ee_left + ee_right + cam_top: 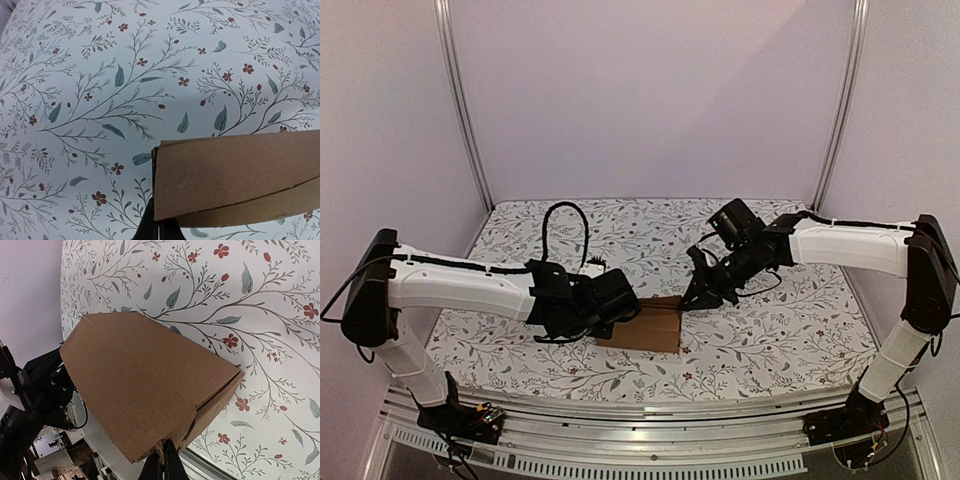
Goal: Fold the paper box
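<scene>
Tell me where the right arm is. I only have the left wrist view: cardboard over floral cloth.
Observer: The right end effector is at the paper box's far right corner, opposite the left end effector.
Operator: Report its grip.
Observer: In the right wrist view, its fingertips look closed on the cardboard's edge.
Operator: Describe the box's shape at that end.
Observer: A broad panel meets a narrower side panel at a crease, so that end looks folded, not flat.
</scene>
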### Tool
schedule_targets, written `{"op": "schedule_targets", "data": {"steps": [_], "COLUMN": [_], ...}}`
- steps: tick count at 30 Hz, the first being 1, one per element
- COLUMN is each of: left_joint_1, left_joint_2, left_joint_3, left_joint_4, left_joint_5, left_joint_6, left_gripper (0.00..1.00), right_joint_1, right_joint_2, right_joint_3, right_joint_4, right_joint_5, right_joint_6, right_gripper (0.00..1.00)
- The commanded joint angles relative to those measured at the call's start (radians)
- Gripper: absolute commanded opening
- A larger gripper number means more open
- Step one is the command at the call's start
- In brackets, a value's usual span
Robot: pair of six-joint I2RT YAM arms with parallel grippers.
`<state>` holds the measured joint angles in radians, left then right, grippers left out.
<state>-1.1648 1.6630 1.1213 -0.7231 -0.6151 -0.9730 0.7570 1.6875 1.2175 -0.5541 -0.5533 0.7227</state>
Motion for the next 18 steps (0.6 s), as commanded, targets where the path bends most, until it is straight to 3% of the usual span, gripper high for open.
{"op": "schedule_targets", "data": {"steps": [1, 18], "left_joint_1": [-0.016, -0.019], "left_joint_2": [0.048, 0.056], "left_joint_3": [-0.015, -0.002], "left_joint_4": [-0.043, -0.053], "left_joint_5": [0.063, 0.069], "left_joint_6": [0.005, -0.004], "left_gripper": [0.00, 0.00], "right_joint_1": [0.002, 0.038], "right_joint_2": [0.021, -0.016], "right_joint_3": [-0.017, -0.089], "right_joint_4": [0.037, 0.040], "right_joint_5": [-0.034, 0.131], "right_joint_6": [0.020, -0.011], "right_gripper": [0.00, 0.00]}}
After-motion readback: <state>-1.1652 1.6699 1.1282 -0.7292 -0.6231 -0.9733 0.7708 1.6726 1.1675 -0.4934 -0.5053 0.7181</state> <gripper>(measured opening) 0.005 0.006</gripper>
